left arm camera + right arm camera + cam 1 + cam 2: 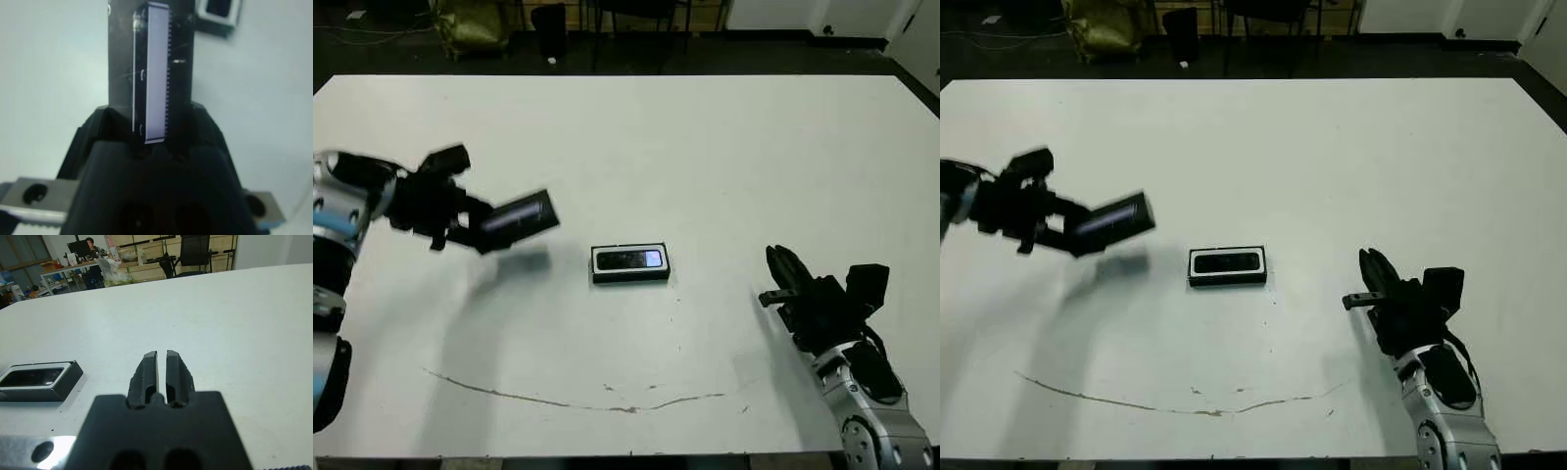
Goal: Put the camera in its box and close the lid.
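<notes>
Already the camera (629,259) is lying inside the box (630,277), its pale patch facing up, and the box is sitting flat on the white table (724,157) with its long axis running across the robot's front; so what is left, as I judge it, is the closing. Off to the robot's left of the box, well apart from it and raised above the table, the lid (517,217) is hanging in the left gripper (475,232), whose fingers are clamping it by one end; its long axis is pointing roughly toward the box, tilted a little, and in the left wrist view its glossy strip (156,73) is running straight out along the fingers with the box (218,14) showing to the right of its far end. On the box's other side, the right gripper (781,269) is resting low near the table, empty, its fingers pressed together; it is lying about as far from the box as the left gripper is. The coming move is turning on bringing the lid level and lengthwise over the box.
</notes>
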### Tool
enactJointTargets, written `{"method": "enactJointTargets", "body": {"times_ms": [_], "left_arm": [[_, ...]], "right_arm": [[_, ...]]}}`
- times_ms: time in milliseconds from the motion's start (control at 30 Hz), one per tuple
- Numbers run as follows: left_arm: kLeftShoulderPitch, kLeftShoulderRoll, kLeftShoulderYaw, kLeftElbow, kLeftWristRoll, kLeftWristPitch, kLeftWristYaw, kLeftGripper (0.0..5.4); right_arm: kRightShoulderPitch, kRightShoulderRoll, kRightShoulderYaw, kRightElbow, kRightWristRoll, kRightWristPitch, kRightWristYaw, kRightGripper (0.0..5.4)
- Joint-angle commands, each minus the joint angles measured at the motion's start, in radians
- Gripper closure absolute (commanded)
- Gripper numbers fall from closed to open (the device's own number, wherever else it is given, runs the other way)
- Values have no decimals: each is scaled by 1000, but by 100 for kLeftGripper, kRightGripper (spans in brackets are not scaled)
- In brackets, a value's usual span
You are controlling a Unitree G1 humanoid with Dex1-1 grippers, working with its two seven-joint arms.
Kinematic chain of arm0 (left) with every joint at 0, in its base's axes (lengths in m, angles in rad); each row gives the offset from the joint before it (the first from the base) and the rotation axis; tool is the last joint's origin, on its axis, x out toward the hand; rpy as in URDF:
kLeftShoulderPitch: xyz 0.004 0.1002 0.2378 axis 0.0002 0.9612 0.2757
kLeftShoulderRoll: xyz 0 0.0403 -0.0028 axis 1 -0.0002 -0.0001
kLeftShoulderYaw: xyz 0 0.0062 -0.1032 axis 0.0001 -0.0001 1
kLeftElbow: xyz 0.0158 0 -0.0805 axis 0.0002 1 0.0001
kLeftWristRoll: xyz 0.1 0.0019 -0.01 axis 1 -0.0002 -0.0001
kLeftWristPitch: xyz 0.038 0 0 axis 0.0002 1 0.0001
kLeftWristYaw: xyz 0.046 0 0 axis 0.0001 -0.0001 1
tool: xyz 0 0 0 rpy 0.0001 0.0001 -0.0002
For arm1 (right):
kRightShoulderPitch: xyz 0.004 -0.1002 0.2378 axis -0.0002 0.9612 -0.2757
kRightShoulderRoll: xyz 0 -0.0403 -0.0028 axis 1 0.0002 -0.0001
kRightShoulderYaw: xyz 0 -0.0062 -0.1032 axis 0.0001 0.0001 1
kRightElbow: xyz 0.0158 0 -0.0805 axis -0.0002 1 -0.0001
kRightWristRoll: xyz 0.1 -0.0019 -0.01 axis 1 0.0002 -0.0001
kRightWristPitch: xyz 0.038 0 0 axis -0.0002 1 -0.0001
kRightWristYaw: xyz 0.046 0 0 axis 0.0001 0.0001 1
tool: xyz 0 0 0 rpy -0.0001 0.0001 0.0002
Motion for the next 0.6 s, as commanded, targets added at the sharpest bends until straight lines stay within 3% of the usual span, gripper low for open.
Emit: {"method": "enactJointTargets", "body": {"times_ms": [33, 300, 600], "left_arm": [[5, 11, -6, -100, 12, 42, 40, 314], [-11, -4, -61, -226, 25, 182, 62, 314], [8, -31, -141, -342, 30, 399, 85, 314]], "right_arm": [[12, 2, 8, 4, -6, 15, -9, 540], [19, 18, 25, 16, -17, -11, -12, 540], [21, 31, 58, -34, -49, 38, -77, 540]]}}
